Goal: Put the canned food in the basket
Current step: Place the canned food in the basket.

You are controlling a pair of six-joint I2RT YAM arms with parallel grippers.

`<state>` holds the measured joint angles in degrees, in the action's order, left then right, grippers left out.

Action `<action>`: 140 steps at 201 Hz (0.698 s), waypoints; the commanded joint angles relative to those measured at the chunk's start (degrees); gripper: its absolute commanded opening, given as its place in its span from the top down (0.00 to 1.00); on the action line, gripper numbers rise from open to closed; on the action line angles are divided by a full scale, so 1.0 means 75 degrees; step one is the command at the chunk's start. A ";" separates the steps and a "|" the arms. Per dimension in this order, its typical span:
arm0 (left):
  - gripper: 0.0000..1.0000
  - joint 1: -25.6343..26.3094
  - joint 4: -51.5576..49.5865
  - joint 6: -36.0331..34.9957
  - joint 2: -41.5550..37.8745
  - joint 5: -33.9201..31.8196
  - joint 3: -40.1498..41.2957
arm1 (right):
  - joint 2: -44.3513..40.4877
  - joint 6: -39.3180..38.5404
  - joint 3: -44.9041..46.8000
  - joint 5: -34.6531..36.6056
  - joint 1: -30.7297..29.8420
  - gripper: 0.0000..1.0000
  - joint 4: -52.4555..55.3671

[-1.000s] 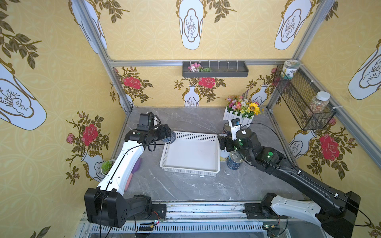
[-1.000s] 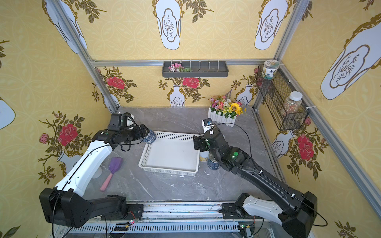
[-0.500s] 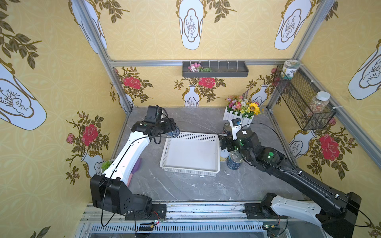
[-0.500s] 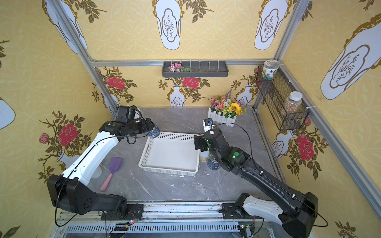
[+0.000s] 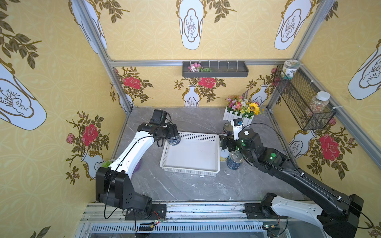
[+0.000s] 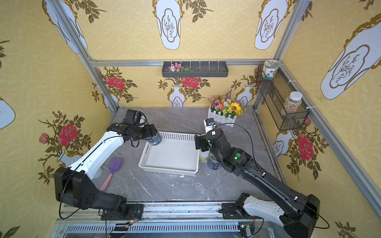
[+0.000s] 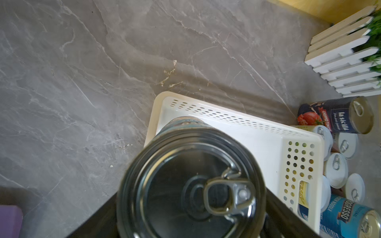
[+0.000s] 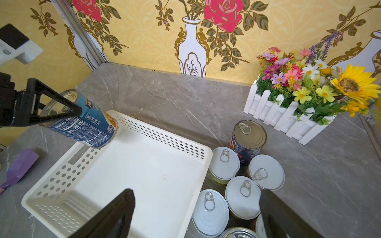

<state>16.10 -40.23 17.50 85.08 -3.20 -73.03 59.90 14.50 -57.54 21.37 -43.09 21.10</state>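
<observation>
Held can (image 7: pixel 189 181) pull-tab (image 7: pixel 228 197): L wrist only

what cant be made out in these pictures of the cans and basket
- Small white-lidded tins: right arm covers most in both top views; wrist views show lids, hardly any label.
- Green leafy thing: left arm hides most of it in a top view.
- Labelled glass jar with patterned lid: print too small to read in both top views.

Both top views look steeply down from above the near side over the whole desk (image 5: pixel 185 185); the 2 wrist cameras sit close, sharing the basket (image 8: pixel 144 175).
</observation>
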 commanded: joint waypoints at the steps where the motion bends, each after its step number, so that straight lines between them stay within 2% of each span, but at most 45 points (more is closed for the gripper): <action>1: 0.33 0.0004 0.0613 -0.0083 0.0317 0.0124 -0.0121 | 0.0004 -0.0033 0.0019 0.0178 -0.0001 0.03 -0.0154; 44: 0.33 0.0010 0.0658 -0.0038 0.1005 0.0450 -0.0303 | 0.0006 -0.0041 0.0016 0.0200 0.0001 0.03 -0.0142; 100: 0.33 0.0010 0.0546 -0.0035 0.1508 -0.0161 -0.0539 | 0.0135 -0.0049 -0.0025 0.0190 -0.0005 0.03 -0.0112; 140: 0.29 0.0022 0.0512 0.0004 0.1842 -0.0135 -0.0602 | 0.0132 -0.0044 -0.0033 0.0139 -0.0005 0.03 -0.0095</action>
<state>16.14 -39.75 16.97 97.71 -3.86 -76.84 60.90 14.50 -57.47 22.37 -43.09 21.19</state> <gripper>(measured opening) 0.896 0.972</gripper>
